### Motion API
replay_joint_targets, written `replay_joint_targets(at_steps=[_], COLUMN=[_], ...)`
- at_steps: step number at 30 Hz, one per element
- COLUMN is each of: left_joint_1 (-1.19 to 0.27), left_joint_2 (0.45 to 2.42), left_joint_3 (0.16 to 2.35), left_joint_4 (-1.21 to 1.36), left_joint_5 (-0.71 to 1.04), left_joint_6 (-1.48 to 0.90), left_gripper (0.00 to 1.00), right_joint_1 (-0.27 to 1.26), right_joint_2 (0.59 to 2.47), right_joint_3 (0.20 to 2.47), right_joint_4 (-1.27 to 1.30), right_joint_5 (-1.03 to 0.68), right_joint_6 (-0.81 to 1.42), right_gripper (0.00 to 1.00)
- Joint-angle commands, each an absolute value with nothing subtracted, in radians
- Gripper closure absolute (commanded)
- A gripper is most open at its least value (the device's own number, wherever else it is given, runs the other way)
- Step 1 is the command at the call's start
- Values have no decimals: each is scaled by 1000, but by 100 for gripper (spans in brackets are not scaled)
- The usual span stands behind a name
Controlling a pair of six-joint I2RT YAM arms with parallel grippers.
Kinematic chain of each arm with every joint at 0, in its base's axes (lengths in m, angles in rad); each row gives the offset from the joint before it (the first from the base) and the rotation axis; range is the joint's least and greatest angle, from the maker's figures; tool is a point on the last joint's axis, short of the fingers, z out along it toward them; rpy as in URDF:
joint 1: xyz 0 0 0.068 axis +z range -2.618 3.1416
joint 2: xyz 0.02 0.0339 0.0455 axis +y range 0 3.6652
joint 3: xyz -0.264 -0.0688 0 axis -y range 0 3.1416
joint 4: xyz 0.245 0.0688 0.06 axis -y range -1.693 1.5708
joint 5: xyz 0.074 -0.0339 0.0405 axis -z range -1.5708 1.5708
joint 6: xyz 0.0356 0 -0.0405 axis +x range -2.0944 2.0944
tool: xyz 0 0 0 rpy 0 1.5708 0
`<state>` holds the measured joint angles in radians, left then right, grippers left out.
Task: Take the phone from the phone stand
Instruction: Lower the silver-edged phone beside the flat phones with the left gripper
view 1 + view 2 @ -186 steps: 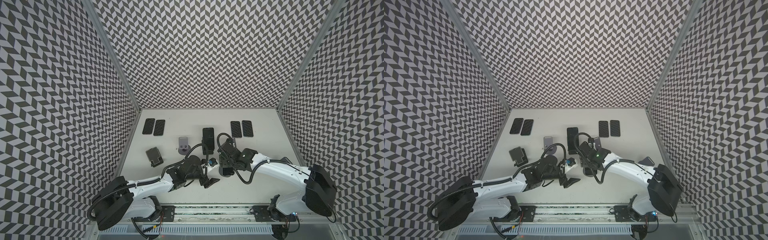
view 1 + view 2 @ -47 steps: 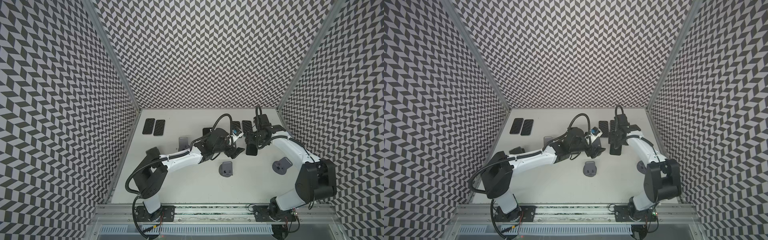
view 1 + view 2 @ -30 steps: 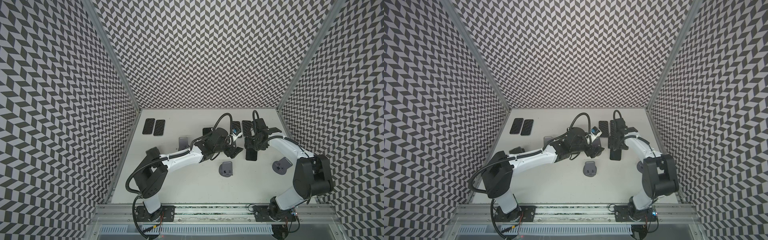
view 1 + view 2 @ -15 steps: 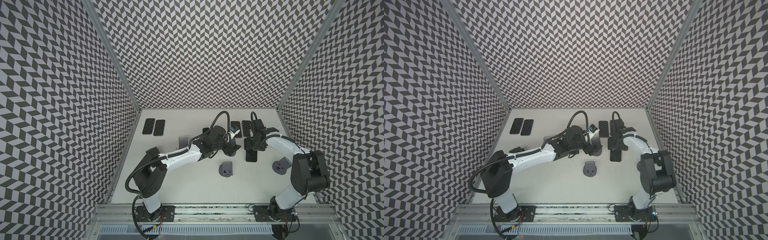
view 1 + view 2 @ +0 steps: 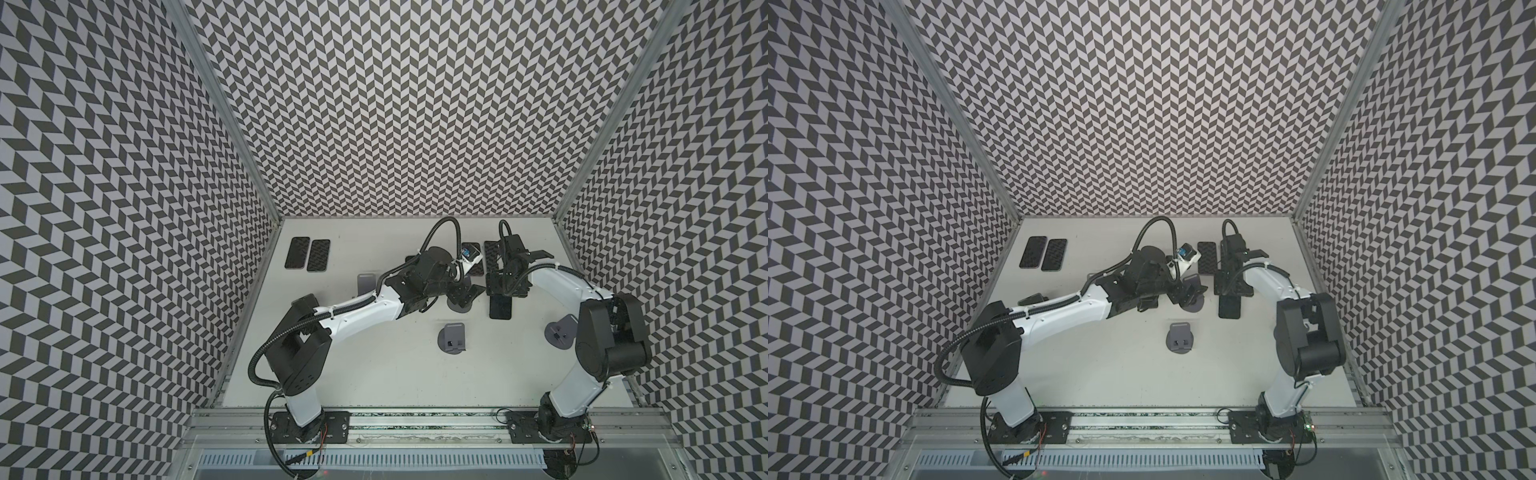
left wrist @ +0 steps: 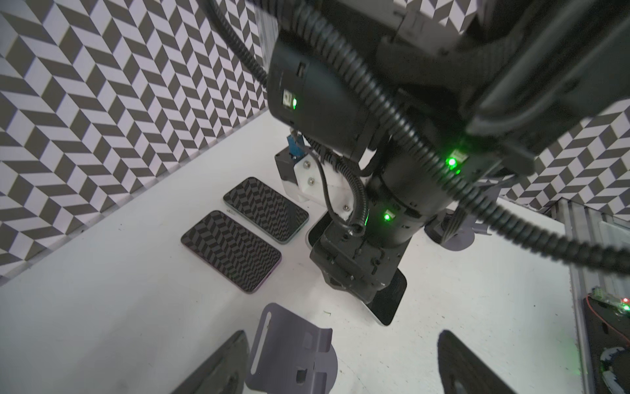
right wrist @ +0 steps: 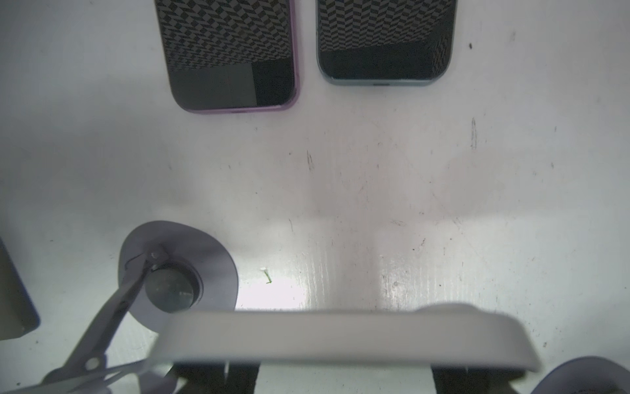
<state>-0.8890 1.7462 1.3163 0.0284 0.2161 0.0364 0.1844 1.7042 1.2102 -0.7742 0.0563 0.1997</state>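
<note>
Your right claw (image 5: 501, 294) is clamped across the white-edged phone (image 5: 500, 309), clear of the phone stand (image 5: 459, 306) sitting loose well below your left claw's (image 5: 465, 291) spread jaws; release before it lies flat and it may slap down or skid.

dark phone (image 5: 500, 308) lies flat beside grey phone stand (image 6: 289, 351).

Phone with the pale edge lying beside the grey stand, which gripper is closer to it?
Right. The right gripper is down on the phone, clamping its edges; the left gripper is open and empty, high above the phone stand.
</note>
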Motion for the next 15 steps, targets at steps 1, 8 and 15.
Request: replay_joint_targets(at_steps=[1, 8, 15], left_joint_1=[-880, -860, -846], left_joint_2=[1755, 1774, 1783], left_joint_3=[1338, 1339, 1358], left_joint_4=[37, 52, 48], left_joint_5=[252, 305, 315], left_joint_6=[48, 36, 46], left_gripper=[13, 13, 14], right_joint_1=[181, 180, 180], right_joint_2=[1709, 1724, 1775], right_joint_3=[1247, 1258, 1299], right_joint_4=[-758, -762, -765], right_joint_5=[71, 72, 66], right_joint_6=[186, 188, 184], right_gripper=[39, 39, 39])
